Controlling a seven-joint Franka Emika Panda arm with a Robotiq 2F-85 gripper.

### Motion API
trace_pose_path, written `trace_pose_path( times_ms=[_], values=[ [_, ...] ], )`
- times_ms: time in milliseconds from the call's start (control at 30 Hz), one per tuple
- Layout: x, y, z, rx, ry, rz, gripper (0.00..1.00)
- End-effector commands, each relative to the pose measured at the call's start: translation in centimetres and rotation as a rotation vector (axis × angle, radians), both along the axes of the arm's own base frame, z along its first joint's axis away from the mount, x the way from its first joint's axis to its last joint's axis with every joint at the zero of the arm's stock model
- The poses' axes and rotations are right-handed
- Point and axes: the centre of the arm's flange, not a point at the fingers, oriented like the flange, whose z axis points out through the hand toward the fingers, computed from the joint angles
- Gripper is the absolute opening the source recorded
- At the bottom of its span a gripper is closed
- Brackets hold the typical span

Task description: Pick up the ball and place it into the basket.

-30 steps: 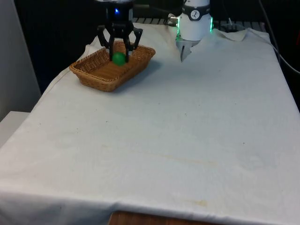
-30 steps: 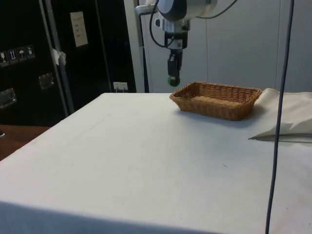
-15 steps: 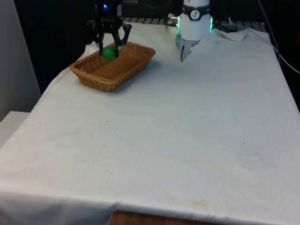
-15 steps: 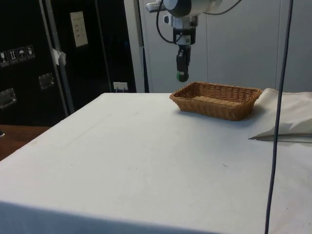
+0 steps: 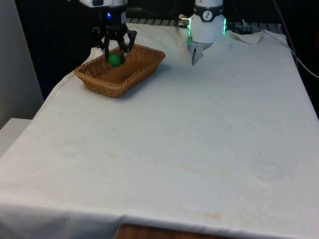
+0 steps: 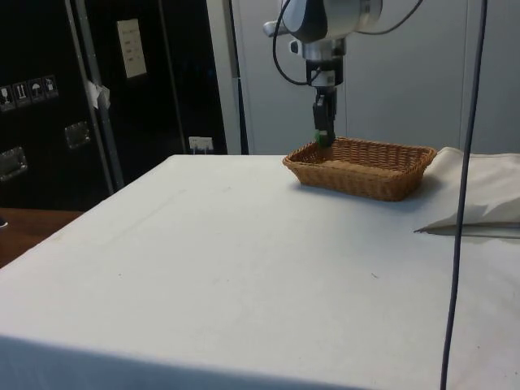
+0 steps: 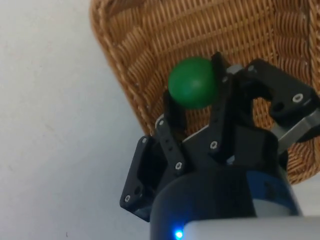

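While the gripper [image 5: 115, 50] clamped the green ball [image 5: 115, 59] between its fingers, it hung above the basket [image 5: 102, 79] (near the table's far corner), positioned so a release would drop it inside.

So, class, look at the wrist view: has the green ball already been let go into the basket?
No, the ball is clamped between the fingers of the gripper, above the woven floor of the basket.

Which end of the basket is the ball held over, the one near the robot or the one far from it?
The ball hangs in the gripper over the basket end farthest from the robot, just inside the rim there.
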Motion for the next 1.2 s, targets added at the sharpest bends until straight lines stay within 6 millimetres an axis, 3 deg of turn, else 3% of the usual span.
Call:
trace_pose_path(
  times_ms=[0,333,533,600,633,733,767,800,900,1167],
  values=[
    [-0.3,-0.1,-0.4,0.007,-0.008,-0.001,0.02],
    [-1.7,-0.8,-2.9,0.024,0.012,-0.026,0.02],
    [-1.8,-0.8,-3.4,0.027,0.018,-0.034,0.03],
    [-1.8,-0.8,-3.4,0.028,0.019,-0.036,0.15],
    [-1.8,-0.8,-3.4,0.027,0.020,-0.035,0.32],
    [-1.9,-0.8,-3.4,0.028,0.021,-0.037,0.58],
    [-1.8,-0.8,-3.4,0.027,0.026,-0.037,0.71],
    [-1.9,-0.8,-3.4,0.028,0.021,-0.037,0.71],
    [-1.8,-0.8,-3.4,0.028,0.021,-0.037,0.97],
    [-1.8,-0.8,-3.1,0.028,0.021,-0.042,1.00]
  ],
)
